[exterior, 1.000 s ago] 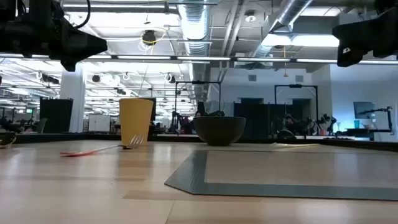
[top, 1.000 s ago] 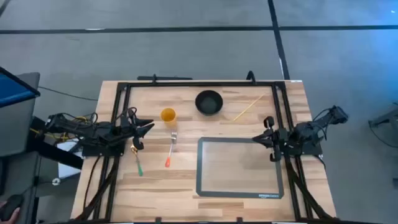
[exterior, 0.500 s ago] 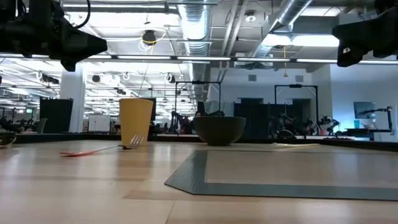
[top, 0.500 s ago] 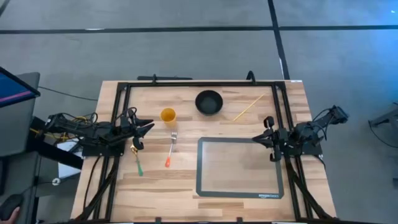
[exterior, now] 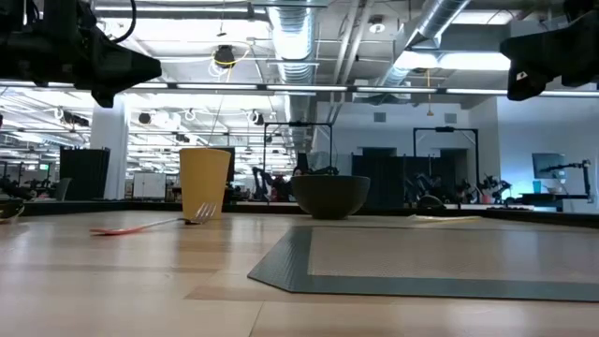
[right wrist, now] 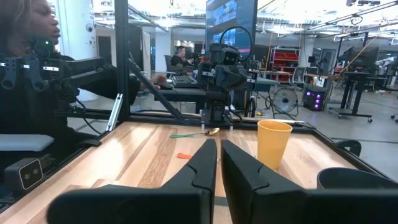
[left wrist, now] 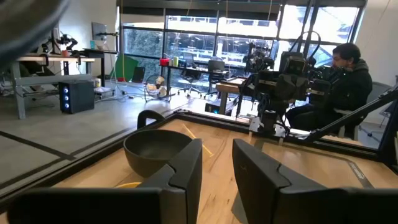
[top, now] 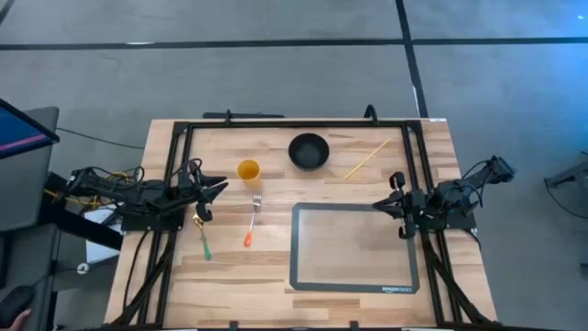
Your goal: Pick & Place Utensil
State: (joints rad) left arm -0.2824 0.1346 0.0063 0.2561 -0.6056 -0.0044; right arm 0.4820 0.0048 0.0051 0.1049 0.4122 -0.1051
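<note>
A fork [top: 252, 221] with a red handle lies flat on the wooden table, tines toward the yellow cup [top: 248, 170]; it also shows in the low view [exterior: 150, 226]. A green-handled utensil [top: 204, 239] lies flat to its left. My left gripper [top: 220, 188] hovers at the table's left side, above and left of the fork, its fingers a small gap apart [left wrist: 217, 155] and empty. My right gripper [top: 378, 207] hovers at the right side over the grey mat's edge, shut and empty [right wrist: 219, 152].
A black bowl [top: 309, 151] stands at the far middle, and a thin wooden stick [top: 366, 159] lies to its right. A grey mat [top: 354, 248] covers the near right. A black frame [top: 294, 124] runs round the table. People sit beyond both ends [left wrist: 348, 81] [right wrist: 25, 62].
</note>
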